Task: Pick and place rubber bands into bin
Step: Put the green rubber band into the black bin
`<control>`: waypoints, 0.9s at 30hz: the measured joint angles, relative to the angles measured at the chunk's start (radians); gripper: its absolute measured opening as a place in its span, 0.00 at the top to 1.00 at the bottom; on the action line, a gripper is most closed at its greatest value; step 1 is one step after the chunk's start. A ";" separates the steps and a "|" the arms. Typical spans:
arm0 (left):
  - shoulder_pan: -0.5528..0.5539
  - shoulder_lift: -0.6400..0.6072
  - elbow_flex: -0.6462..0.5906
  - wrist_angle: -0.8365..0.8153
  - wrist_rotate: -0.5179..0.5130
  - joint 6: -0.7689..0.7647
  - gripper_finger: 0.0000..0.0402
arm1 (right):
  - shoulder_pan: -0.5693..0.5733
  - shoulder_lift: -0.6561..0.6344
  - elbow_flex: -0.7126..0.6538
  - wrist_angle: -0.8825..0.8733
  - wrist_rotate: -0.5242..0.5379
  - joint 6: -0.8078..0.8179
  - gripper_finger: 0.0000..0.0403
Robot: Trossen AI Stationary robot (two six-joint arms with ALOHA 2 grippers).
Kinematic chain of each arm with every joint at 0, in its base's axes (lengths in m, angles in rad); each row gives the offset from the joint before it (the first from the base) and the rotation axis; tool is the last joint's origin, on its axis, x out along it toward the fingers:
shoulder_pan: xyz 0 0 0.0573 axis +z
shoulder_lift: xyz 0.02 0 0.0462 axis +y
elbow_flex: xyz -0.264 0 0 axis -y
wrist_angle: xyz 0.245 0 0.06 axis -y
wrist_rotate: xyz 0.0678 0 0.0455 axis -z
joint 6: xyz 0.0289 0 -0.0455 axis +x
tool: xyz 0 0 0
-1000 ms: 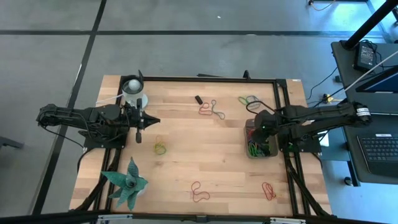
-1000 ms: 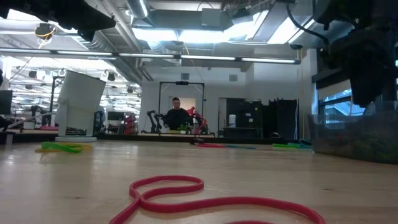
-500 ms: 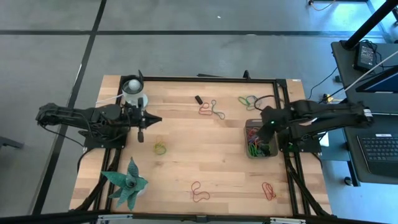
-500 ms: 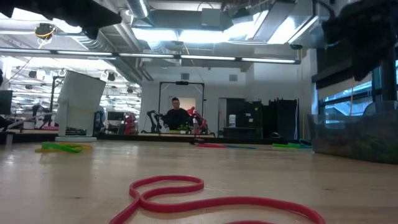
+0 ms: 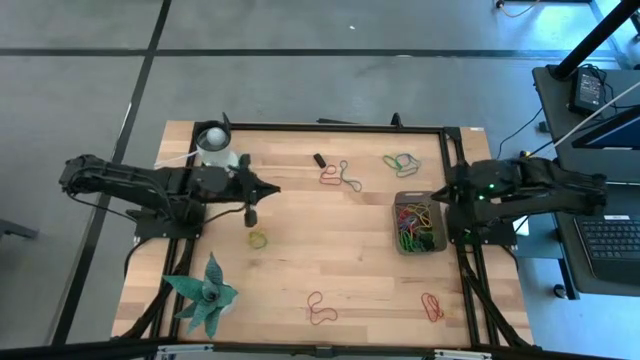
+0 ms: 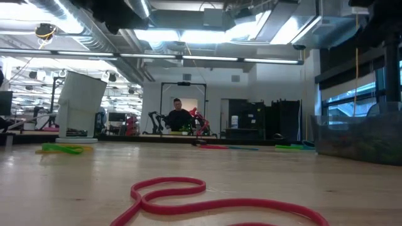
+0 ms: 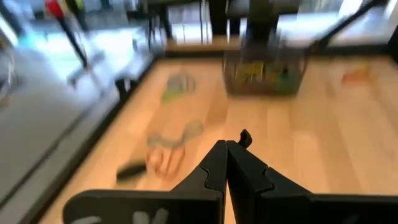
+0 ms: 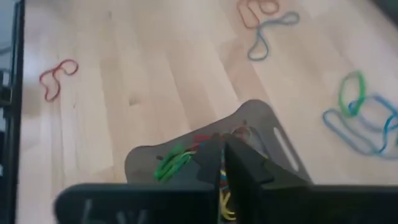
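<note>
The bin point(image 5: 418, 222) stands near the table's right edge with several coloured rubber bands point(image 5: 410, 235) inside; the right wrist view shows it too point(image 8: 264, 127). More rubber bands lie loose on the wood: a yellow-green one point(image 5: 258, 239), red ones point(image 5: 320, 308) point(image 5: 432, 306), a red and dark pair point(image 5: 338, 175), a green and blue cluster point(image 5: 402, 161). My left gripper point(image 5: 250, 214) is shut and hovers just on the far side of the yellow-green band. My right gripper point(image 8: 222, 155) is shut with nothing in it, at the bin's right edge point(image 5: 447, 193).
A white cup point(image 5: 215, 146) stands at the far left, and a green spiky plant point(image 5: 205, 295) at the near left. A small black oblong piece point(image 5: 319, 160) lies near the far edge. A black frame point(image 5: 340, 128) runs round the table. A person point(image 6: 178, 117) sits far behind.
My left gripper has moved toward the table's right edge, a little farther from the yellow-green band. My right gripper has drawn back from over the bin toward the right edge, and the bands inside the bin now show.
</note>
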 joint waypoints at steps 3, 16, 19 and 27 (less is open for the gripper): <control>0.000 0.076 0.095 -0.179 -0.001 -0.065 0.99 | 0.000 -0.040 0.000 -0.012 0.001 -0.074 0.99; -0.047 0.414 0.344 -0.613 -0.017 -0.293 0.99 | 0.000 -0.066 -0.001 -0.004 0.001 -0.182 0.99; -0.043 0.460 0.345 -0.659 -0.006 -0.396 0.97 | 0.000 -0.068 -0.001 -0.005 0.001 -0.190 0.99; -0.007 0.537 0.345 -0.889 -0.003 -0.776 0.81 | 0.000 -0.070 -0.001 -0.006 0.001 -0.186 0.98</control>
